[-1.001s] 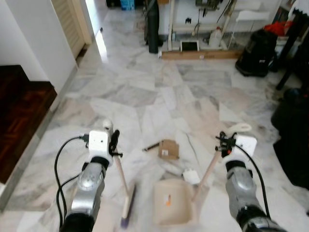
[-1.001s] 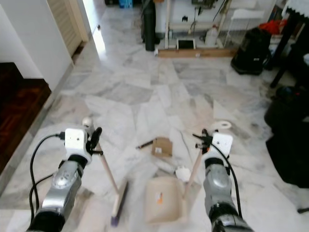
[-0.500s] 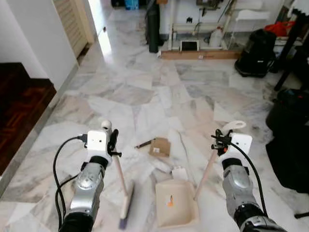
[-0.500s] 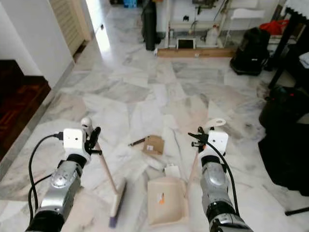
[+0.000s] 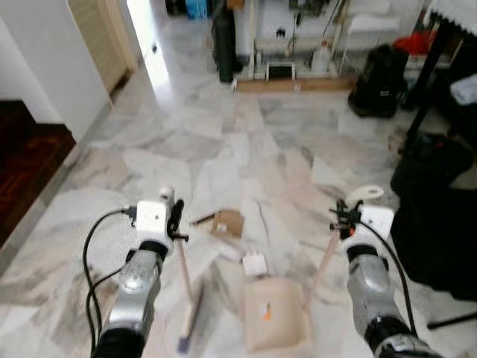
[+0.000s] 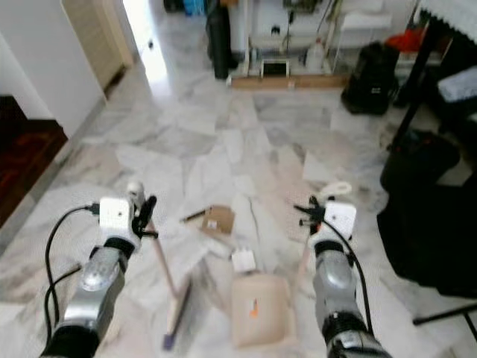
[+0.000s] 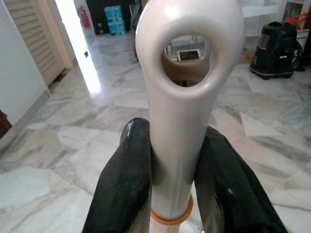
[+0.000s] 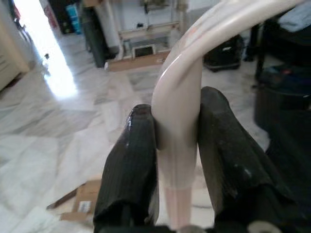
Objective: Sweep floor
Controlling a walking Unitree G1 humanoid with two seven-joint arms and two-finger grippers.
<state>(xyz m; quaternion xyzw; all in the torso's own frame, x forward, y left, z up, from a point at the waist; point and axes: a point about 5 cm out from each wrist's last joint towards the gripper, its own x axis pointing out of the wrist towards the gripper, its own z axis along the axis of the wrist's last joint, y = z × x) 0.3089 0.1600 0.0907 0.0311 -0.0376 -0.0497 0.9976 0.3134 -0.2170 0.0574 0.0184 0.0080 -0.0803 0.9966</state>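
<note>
A: Your left gripper (image 7: 170, 179)?
B: Clamped on the broom (image 5: 184, 287) handle, bristles on the marble floor (image 5: 246, 156).
A: Right gripper (image 8: 177, 160)?
B: Closed around the dustpan (image 5: 276, 322) handle; pan sits on the floor between your arms. Cardboard scrap (image 5: 226, 222) and white scrap (image 5: 254, 262) lie just ahead.

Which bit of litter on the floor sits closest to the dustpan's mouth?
The small white scrap, just ahead of the dustpan. The brown cardboard piece and dark stick lie farther out.
</note>
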